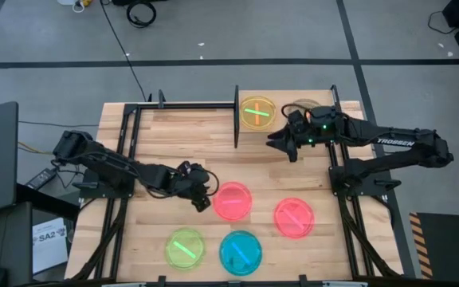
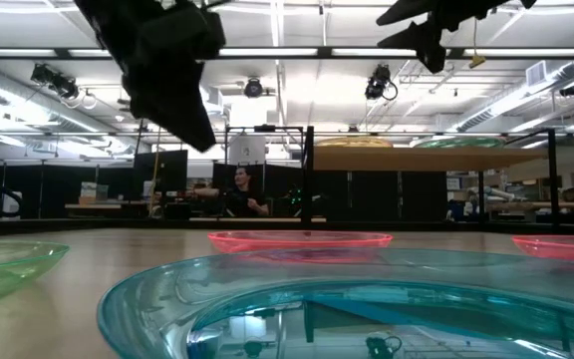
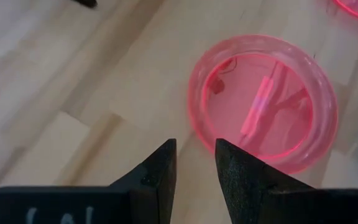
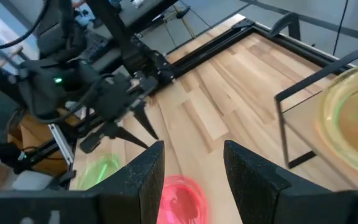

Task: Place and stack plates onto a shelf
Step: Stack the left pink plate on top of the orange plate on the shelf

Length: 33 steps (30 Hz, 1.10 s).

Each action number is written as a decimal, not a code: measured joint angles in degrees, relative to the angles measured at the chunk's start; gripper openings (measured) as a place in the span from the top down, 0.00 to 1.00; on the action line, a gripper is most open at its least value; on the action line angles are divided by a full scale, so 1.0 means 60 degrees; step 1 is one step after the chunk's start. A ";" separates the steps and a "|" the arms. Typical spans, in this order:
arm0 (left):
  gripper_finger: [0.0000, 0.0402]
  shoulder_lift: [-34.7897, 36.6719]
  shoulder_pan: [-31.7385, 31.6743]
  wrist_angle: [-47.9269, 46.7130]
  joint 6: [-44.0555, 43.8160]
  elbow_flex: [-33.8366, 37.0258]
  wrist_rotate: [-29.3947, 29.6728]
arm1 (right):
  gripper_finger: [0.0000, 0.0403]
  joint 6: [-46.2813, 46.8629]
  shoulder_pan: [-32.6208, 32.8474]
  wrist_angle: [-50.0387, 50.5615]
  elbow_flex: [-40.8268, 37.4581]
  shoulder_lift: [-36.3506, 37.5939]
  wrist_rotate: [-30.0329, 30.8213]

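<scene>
From above, my left claw (image 1: 203,196) hangs just beside a pink plate (image 1: 233,201); my right claw (image 1: 281,144) hovers near the shelf (image 1: 325,112) bearing a green plate (image 1: 257,112). Low view: teal plate (image 2: 367,309) foremost. Wrist views: both claws open, empty.

Four plates lie loose on the tabletop (image 1: 174,127) in two rows: one plate (image 1: 233,201) near the middle with a second (image 1: 294,218) to its right, and nearer the front edge a third (image 1: 185,248) beside a fourth (image 1: 241,252). Toward the rear stands the shelf (image 1: 293,108), bearing plates (image 1: 257,112) (their count unclear). The left gripper (image 1: 201,197) sits just left of the middle plate; the right gripper (image 1: 281,145) hovers before the shelf.
</scene>
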State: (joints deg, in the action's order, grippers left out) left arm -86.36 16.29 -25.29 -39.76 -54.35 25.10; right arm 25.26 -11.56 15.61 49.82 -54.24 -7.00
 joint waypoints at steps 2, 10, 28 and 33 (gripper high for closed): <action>0.70 -0.0287 -0.0134 0.0368 -0.0122 0.0000 -0.0196 | 0.57 0.0000 0.0349 -0.0033 -0.0030 0.0000 0.0207; 0.70 -0.1178 -0.0570 0.1172 -0.1643 0.0000 -0.0444 | 0.57 0.0004 0.1357 0.0006 -0.0605 -0.0007 0.0593; 0.70 -0.2190 -0.0625 0.1586 -0.2776 0.0000 -0.1450 | 0.57 0.0356 0.1614 -0.1166 -0.1457 -0.0004 0.0761; 0.70 -0.2193 -0.0625 0.1768 -0.2902 0.0000 -0.1446 | 0.57 0.0319 0.1614 -0.1173 -0.1457 -0.0004 0.0746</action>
State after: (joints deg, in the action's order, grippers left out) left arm -99.52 12.53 -14.68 -57.18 -54.35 16.43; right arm 27.17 -1.87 8.57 41.08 -54.26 -2.52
